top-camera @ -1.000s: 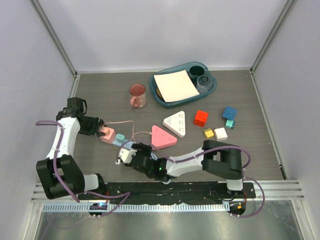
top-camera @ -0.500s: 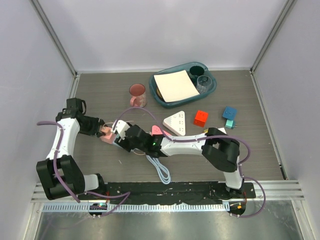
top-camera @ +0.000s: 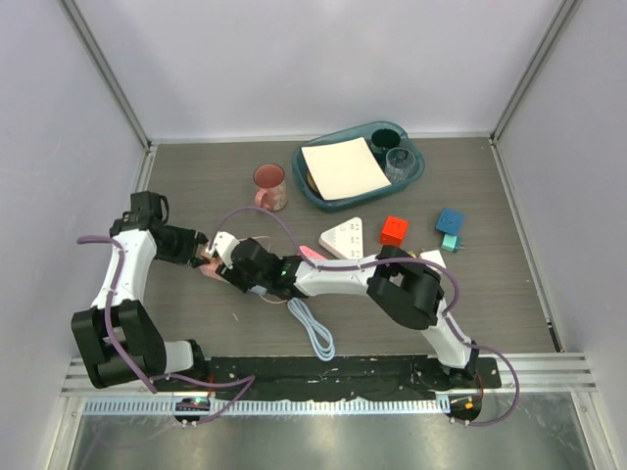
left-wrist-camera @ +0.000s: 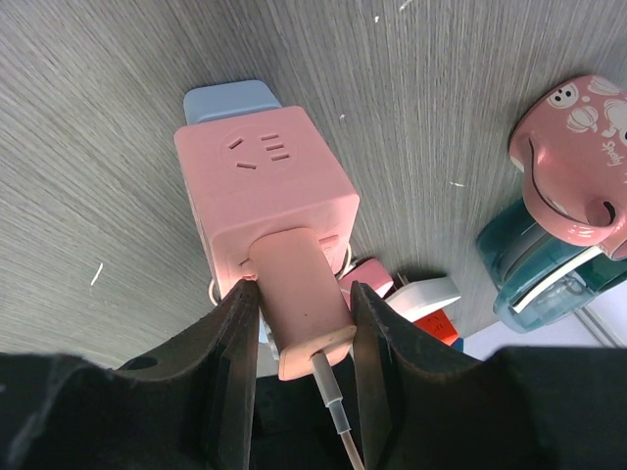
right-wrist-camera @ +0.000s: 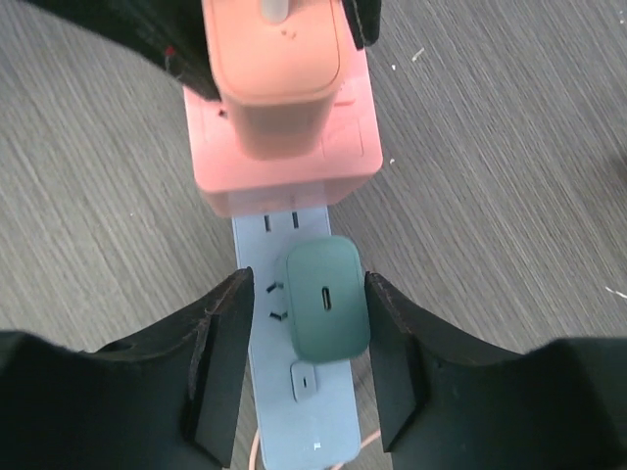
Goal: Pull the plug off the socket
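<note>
The plug point(left-wrist-camera: 265, 191) is a pink stub with a thin cord, in the side of a pink cube adapter seated on the end of the pale-blue socket strip point(left-wrist-camera: 227, 98). My left gripper point(left-wrist-camera: 304, 294) is shut on that stub; it sits at the table's left point(top-camera: 196, 255), by the cube point(top-camera: 209, 264). My right gripper point(right-wrist-camera: 309, 284) is open, with its fingers either side of the socket strip point(right-wrist-camera: 294, 421) and a dark-green charger point(right-wrist-camera: 323, 299), just short of the cube point(right-wrist-camera: 284, 127). In the top view the right gripper point(top-camera: 235, 262) hides most of the strip.
A pink mug point(top-camera: 270, 186) and a teal tray point(top-camera: 411, 178) stand at the back. A white triangular board point(top-camera: 345, 237), red cube point(top-camera: 394, 231) and blue block point(top-camera: 450, 221) lie to the right. The strip's thick cord point(top-camera: 315, 335) coils near the front.
My right arm has swung left and away from the front edge, and its gripper is now over the strip beside the pink cube. The coiled cord is uncovered. The left arm has not moved.
</note>
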`<state>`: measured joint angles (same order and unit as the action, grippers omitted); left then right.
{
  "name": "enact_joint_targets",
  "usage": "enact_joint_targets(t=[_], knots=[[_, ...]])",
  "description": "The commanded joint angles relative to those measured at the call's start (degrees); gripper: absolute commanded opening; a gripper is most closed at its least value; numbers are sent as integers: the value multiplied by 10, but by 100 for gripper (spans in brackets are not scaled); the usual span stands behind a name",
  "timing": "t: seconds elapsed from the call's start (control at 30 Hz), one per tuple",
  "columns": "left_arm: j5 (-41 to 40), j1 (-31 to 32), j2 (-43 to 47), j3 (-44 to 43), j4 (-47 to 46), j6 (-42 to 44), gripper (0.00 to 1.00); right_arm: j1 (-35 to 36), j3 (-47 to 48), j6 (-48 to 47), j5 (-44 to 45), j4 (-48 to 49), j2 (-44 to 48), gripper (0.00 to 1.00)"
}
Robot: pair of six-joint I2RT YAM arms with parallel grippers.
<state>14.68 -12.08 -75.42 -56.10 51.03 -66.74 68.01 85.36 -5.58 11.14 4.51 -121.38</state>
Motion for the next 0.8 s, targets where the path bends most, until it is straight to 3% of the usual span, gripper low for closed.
enact_joint_targets(t=[0.0,0.37,0.77], knots=[[58,14,-12,17,-26,13,0,-1,42,15,-9,-14,-28,51],[100,14,-23,4,-27,13,0,-1,-19,55,-8,1,-46,26],[109,14,-44,-44,-14,12,0,5,-58,109,14,-16,-75,24]])
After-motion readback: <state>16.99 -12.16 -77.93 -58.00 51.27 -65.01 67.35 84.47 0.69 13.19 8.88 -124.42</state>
